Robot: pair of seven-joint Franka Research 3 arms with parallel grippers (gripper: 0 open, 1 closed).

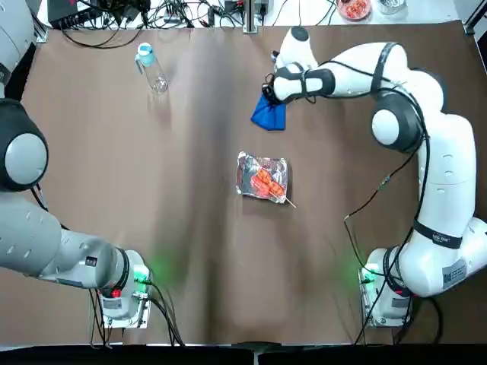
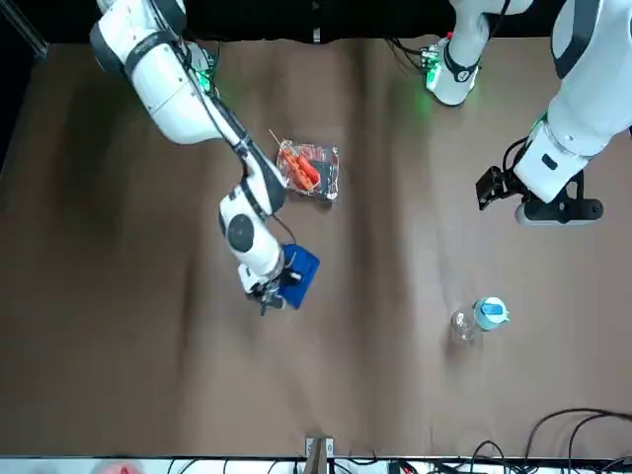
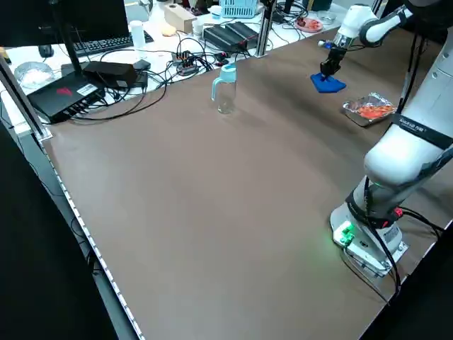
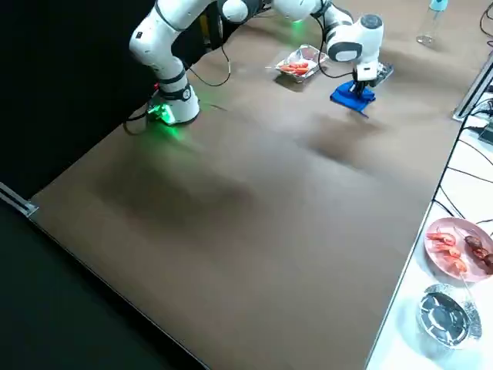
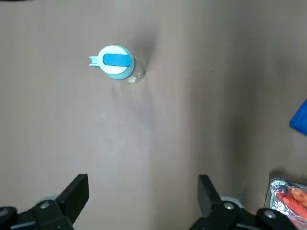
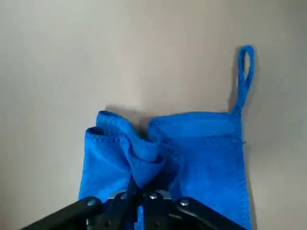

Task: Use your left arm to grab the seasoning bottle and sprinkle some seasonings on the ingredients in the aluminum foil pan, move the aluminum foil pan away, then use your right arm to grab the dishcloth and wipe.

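Observation:
The seasoning bottle (image 1: 152, 68) stands upright at the far left of the table, its blue cap (image 5: 115, 61) seen from above in the left wrist view. My left gripper (image 5: 143, 187) hangs open high above the table, short of the bottle. The foil pan (image 1: 262, 177) sits mid-table with red-orange ingredients (image 1: 265, 181) and a skewer poking out. Just beyond it lies the blue dishcloth (image 1: 268, 114). My right gripper (image 6: 139, 191) is shut on a raised fold of the dishcloth (image 6: 192, 143); its hanging loop lies flat on the table.
Cables and electronics (image 3: 106, 74) line the far edge. A plate of red food (image 4: 460, 247) and a metal bowl (image 4: 447, 316) sit on the white bench beyond the table. Both arm bases (image 1: 122, 300) stand at the near edge.

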